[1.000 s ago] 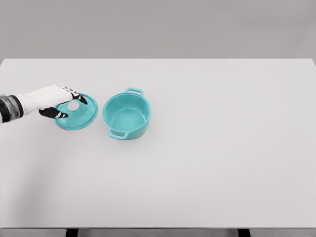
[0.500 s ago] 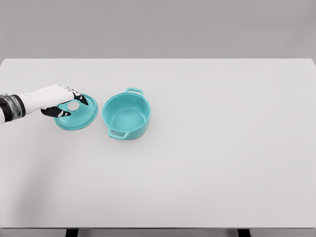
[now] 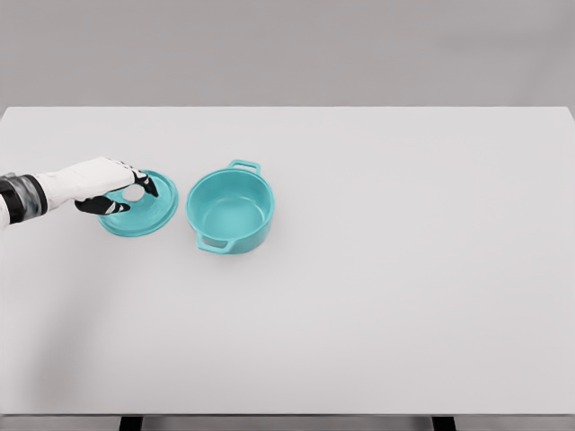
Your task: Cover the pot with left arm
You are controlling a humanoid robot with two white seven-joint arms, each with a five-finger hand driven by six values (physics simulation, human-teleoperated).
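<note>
Teal lid (image 3: 144, 211) flat on white surface (image 3: 377, 287), just left of open teal pot (image 3: 230, 212), not touching it. Left hand (image 3: 106, 184) over lid's left half, fingers (image 3: 146, 184) and thumb curled around white knob (image 3: 133, 192); firm contact with knob not discernible. Pot upright, uncovered, one handle toward far edge, one toward near edge.

White table (image 3: 404, 296) carries teal pot (image 3: 230, 212) and lid (image 3: 144, 214).
</note>
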